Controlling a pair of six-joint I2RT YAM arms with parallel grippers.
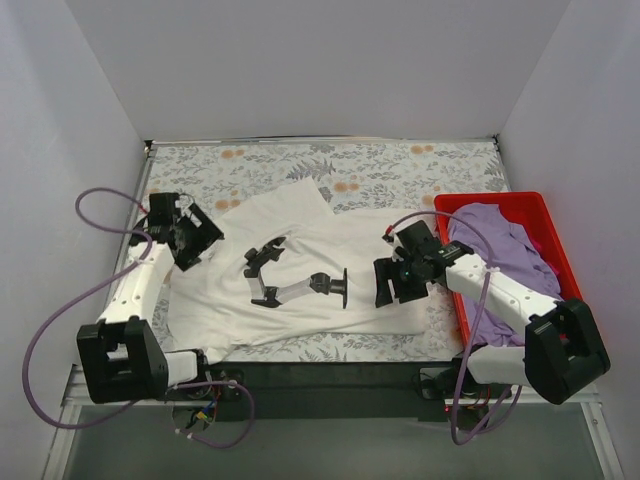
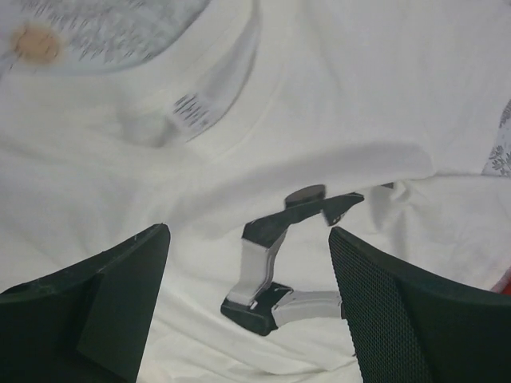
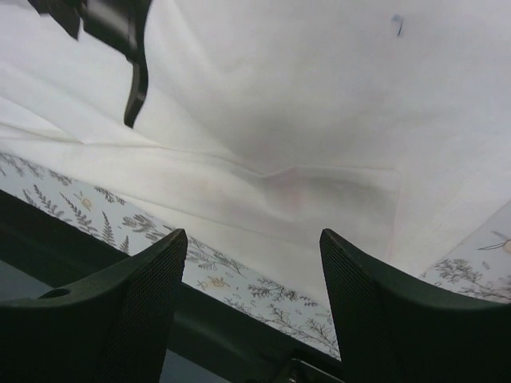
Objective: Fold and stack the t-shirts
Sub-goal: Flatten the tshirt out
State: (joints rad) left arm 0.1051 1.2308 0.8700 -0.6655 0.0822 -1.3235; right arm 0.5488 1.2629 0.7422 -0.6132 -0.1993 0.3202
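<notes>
The white t-shirt with the black robot-arm graphic lies spread on the floral tablecloth, neck to the left. My left gripper is open and empty above its collar side; the left wrist view shows the collar label and the graphic between the fingers. My right gripper is open and empty over the shirt's bottom hem; the right wrist view shows the hem below it. The lavender t-shirt lies crumpled in the red bin at the right.
The floral tablecloth covers the table. The table's dark front edge runs below the shirt. White walls close in the back and both sides. The right arm reaches across the bin's left wall.
</notes>
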